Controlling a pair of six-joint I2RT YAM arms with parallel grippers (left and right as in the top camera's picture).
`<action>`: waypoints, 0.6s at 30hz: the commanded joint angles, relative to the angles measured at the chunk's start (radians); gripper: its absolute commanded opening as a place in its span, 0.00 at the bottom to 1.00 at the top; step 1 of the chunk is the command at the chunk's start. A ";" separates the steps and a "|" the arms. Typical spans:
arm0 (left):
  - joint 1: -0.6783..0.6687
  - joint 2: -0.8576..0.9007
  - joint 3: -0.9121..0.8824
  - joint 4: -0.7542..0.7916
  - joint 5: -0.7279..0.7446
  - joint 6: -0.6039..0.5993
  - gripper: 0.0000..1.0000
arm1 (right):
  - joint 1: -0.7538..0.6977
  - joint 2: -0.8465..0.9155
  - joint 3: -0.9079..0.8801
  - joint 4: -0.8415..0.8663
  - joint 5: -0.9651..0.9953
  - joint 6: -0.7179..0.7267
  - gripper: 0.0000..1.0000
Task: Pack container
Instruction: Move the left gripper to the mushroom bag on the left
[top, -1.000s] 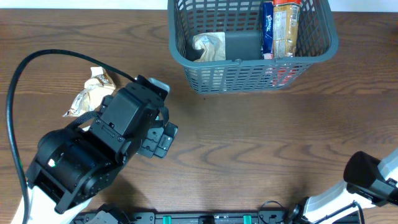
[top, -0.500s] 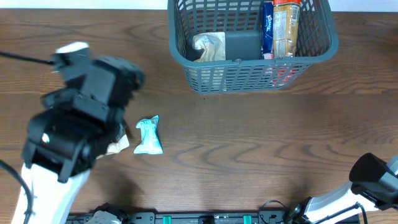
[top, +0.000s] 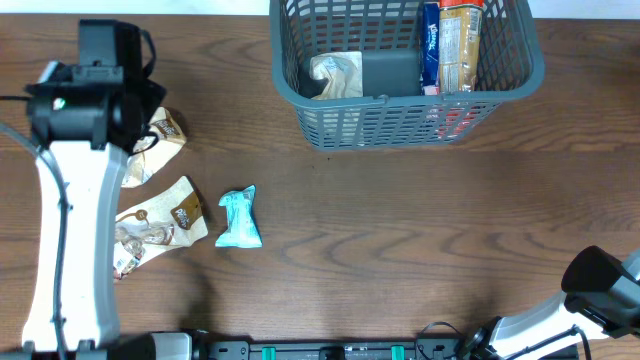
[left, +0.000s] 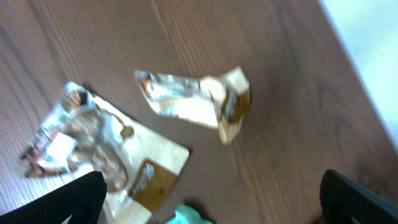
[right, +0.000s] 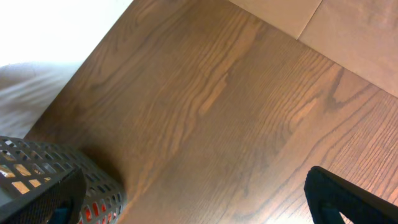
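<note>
"While the left arm (top: 70, 200) is swinging off to the upper left of the overhead frame, what is it uncovering?"

"Against a second ago, it is no longer hanging over the middle left of the table (top: 400, 240). A teal packet (top: 238, 218) is now lying exposed at lower left, just beside a flat brown-and-white packet (top: 160, 222). A crumpled packet (top: 165, 132) is sitting above them, partly under the arm."

"Is the left gripper (left: 211, 180) carrying anything?"

"No. In its wrist view the fingers (left: 74, 199) are standing wide apart, with only wood and packets showing between them. The right gripper (right: 193, 186) is likewise spread and empty."

"And the container (top: 410, 102)?"

"It is sitting at the top of the frame, right of centre, well apart from the three loose packets. Its load is reading the same as before: a crumpled pale packet (top: 335, 72), a blue packet (top: 430, 40) and an orange-brown packet (top: 461, 40)."

"Meaning?"

"In my judgement, nothing is being added on this pass. Three packets are waiting outside, and the arm appears to be lining up over the crumpled one. Whether the teal packet was released or missed, I cannot tell."
</note>
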 joint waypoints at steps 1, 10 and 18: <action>0.004 0.062 0.000 -0.031 0.089 -0.070 0.98 | -0.003 0.007 -0.004 -0.002 -0.004 0.017 0.99; 0.043 0.146 0.000 -0.299 0.091 -0.598 0.99 | -0.003 0.007 -0.004 -0.025 -0.003 0.012 0.99; 0.080 0.144 -0.027 -0.436 0.180 -0.749 0.98 | -0.003 0.007 -0.004 -0.028 -0.003 0.012 0.99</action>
